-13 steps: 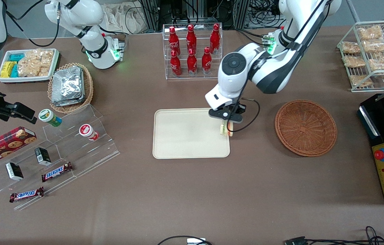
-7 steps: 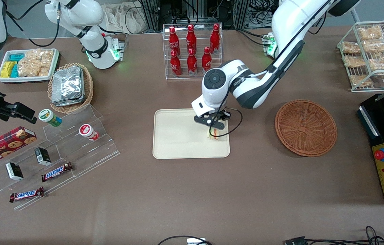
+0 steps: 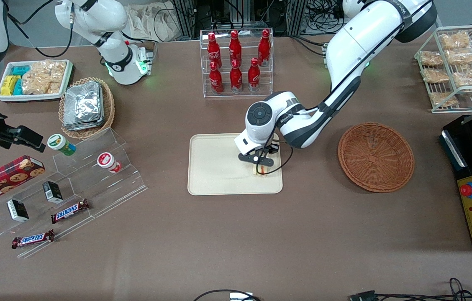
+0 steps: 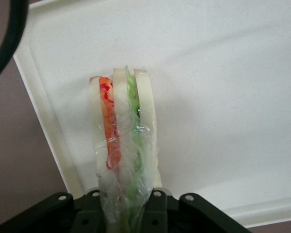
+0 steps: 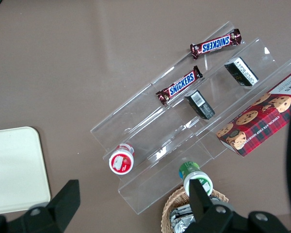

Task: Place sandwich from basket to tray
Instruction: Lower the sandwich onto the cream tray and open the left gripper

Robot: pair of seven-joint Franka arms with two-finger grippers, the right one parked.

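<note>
The sandwich [image 3: 261, 169] we see clamped upright in the gripper [image 3: 260, 166], low over the tray [image 3: 219, 167] near the tray's edge toward the working arm. The basket [image 3: 376, 156] lies well apart, toward the working arm's end of the worktop [image 3: 236, 234].

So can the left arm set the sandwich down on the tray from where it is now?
Probably yes. The tool holds the sandwich just over the tray, inside its rim, with bare tray surface beneath and nothing in the way.

The pincer [image 4: 123, 221] fingertips are cut off, hiding the sandwich's [image 4: 121, 145] gripped end.
</note>
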